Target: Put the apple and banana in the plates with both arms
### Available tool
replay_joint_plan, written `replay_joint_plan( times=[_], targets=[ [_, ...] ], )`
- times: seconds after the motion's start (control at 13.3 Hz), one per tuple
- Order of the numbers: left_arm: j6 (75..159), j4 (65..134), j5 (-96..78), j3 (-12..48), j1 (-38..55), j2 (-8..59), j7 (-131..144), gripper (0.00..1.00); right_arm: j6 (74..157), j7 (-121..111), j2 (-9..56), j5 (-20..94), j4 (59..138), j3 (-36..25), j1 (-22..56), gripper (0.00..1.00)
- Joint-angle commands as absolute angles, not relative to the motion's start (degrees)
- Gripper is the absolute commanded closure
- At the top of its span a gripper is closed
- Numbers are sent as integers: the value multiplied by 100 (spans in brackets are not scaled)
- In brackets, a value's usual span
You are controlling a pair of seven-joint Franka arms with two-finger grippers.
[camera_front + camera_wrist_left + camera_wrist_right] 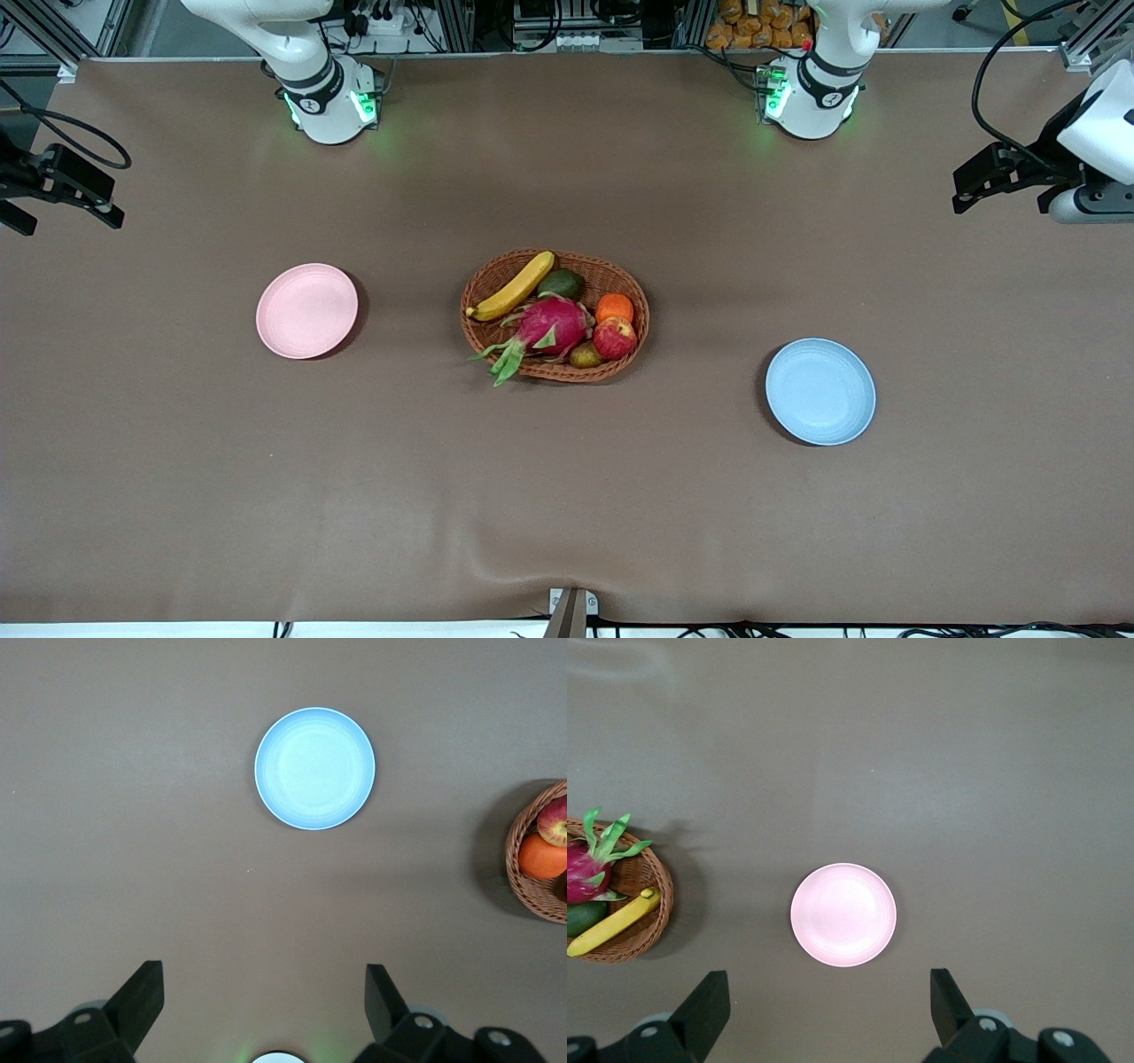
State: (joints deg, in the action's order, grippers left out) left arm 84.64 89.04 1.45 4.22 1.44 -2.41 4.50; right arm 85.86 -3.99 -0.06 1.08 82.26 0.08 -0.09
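Apple (615, 338) and banana (513, 286) both lie in the basket (485, 334), plates (306, 311) bare.
We judge both light, firm, bruisable: grip the banana mid-length, the apple across its widest girth. Left gripper (266, 1010) and right gripper (830, 1008) hang spread, high over the table.

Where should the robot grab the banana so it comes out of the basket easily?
Probably around its middle, coming straight down from above. The banana lies flat along the rim of the wicker basket, on top of the pile, its length bare. The dragon fruit and avocado crowd one side, so fingers should close across its narrow width. Both the left gripper and right gripper are open.
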Motion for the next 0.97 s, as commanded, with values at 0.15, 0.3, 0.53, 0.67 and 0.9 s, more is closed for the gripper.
replay_joint_plan(
  times=[0.15,0.3,0.53,0.67,0.9],
  targets=[
    [8253,8763,281,334,105,-237,431,0,8534,-334,-9,79,8218,97,-176,0],
    [8183,8666,316,334,123,-211,431,0,8534,-334,-9,79,8218,97,-167,0],
    [8174,8692,308,343,105,-176,404,0,8534,-334,-9,79,8218,97,-167,0],
    [8174,8692,308,343,105,-176,422,0,8525,-334,-9,79,8218,88,-167,0],
    [8174,8692,308,351,114,-184,431,0,8473,-334,-9,79,8218,97,-167,0]
  ],
)
